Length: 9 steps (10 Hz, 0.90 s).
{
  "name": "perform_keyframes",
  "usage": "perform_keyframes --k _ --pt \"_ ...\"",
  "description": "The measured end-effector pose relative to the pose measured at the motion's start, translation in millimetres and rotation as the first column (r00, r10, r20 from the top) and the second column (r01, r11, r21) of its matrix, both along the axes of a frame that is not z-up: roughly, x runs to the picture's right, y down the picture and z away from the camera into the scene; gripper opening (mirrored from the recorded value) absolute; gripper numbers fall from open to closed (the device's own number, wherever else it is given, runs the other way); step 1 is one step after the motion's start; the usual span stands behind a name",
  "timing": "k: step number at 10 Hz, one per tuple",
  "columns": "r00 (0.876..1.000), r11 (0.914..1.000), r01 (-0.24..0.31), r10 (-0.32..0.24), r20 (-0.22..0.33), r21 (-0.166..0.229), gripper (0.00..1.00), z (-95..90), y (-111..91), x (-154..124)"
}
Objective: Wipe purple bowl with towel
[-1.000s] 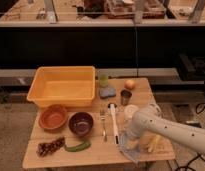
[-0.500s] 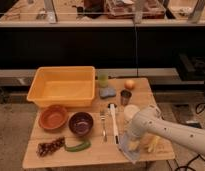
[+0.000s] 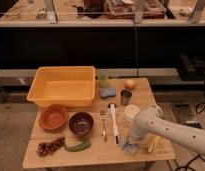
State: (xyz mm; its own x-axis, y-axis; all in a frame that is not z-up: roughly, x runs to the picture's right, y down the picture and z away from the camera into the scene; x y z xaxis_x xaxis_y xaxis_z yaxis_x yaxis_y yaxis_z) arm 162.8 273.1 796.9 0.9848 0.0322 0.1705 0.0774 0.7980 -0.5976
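Note:
The purple bowl stands upright near the table's front left, next to an orange bowl. A small pale blue-grey towel lies crumpled at the table's front right. My gripper is at the end of the white arm, which comes in from the right. It points down right at the towel, well to the right of the purple bowl. The arm hides most of the gripper.
The wooden table also holds: - a yellow tub at the back left - a green cup, a blue sponge, an orange fruit and a dark cup - a fork and a white brush - grapes, a green vegetable and a banana
The arm has shifted only slightly over the towel. The bowls and other objects have not moved.

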Motion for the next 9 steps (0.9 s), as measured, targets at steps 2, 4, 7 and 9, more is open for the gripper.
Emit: perform_keyframes --k 2,4,7,9 --pt "0.999 0.9994 -0.026 0.027 0.020 -0.021 0.00 -8.4 -8 -4" --pt "0.998 0.9981 -0.042 0.045 0.052 -0.045 0.00 -39.5 -30 -6" --pt "0.993 0.9984 -0.037 0.041 0.110 -0.042 0.00 -94.1 -80 -19" --pt "0.988 0.9994 -0.031 0.033 0.154 -0.017 0.00 -126.0 -111 -36"
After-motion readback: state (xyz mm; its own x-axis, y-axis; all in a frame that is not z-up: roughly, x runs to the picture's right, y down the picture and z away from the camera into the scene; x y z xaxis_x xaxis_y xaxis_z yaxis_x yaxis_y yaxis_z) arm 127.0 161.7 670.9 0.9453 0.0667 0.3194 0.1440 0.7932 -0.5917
